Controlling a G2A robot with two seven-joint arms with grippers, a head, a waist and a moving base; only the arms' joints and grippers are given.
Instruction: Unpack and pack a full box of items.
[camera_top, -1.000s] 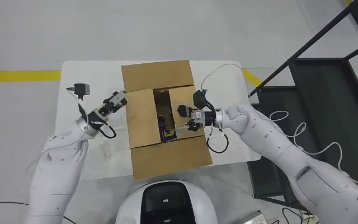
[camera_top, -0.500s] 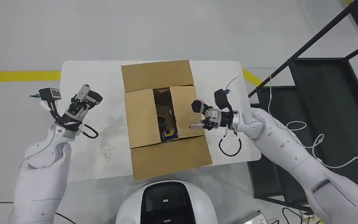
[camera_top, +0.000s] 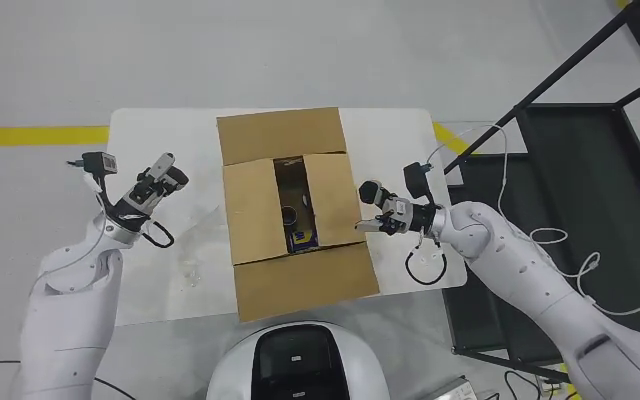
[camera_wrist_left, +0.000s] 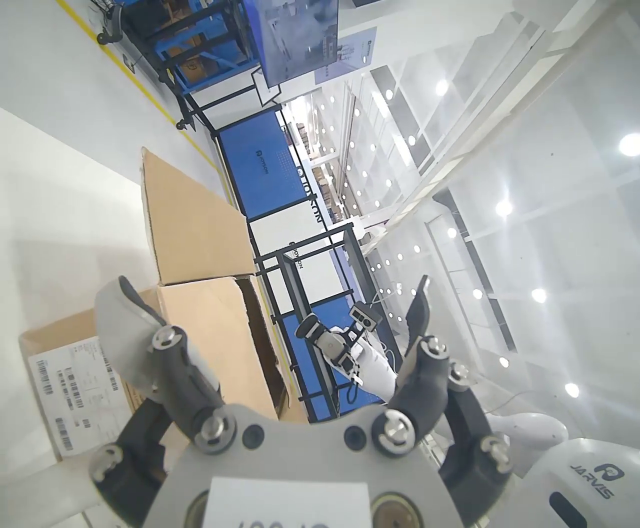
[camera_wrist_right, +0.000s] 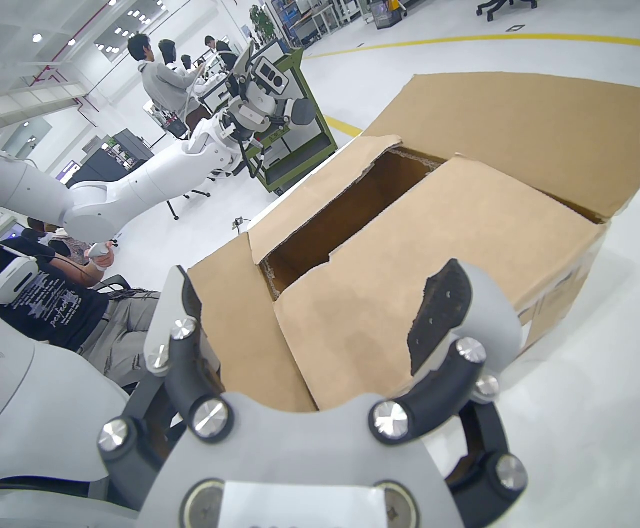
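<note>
White table (camera_top: 160, 130) is recorded as the work surface, with a pale grey floor (camera_top: 320, 50) seen around it. At the table's middle the box (camera_top: 252, 205), brown cardboard, is placed. Its near flap (camera_top: 305, 282) is laid outward toward the robot. Two side flaps (camera_top: 330, 195) are folded inward over the top but are not met, and a narrow gap (camera_top: 292, 190) is left between them. Through it a dark round item (camera_top: 288, 213) and a blue-edged item (camera_top: 303, 240) are made out inside; their kind cannot be told. A white label (camera_wrist_left: 75, 372) is carried on the box's left wall.

The left gripper (camera_top: 163, 180) is held above the table's left part, well apart from the box, fingers spread, nothing held between them. The right gripper (camera_top: 367, 207) is held just beside the box's right edge, fingers likewise parted and empty. Contact with the cardboard cannot be confirmed.

The far flap (camera_top: 282, 135) is opened away from the robot. Beyond the table, a yellow floor line (camera_top: 50, 134) is marked on the left, and a black metal frame (camera_top: 560, 170) is stood to the right. Farther off, blue panels (camera_wrist_left: 255, 165) and ceiling lights (camera_wrist_left: 502, 207) are noted.
</note>
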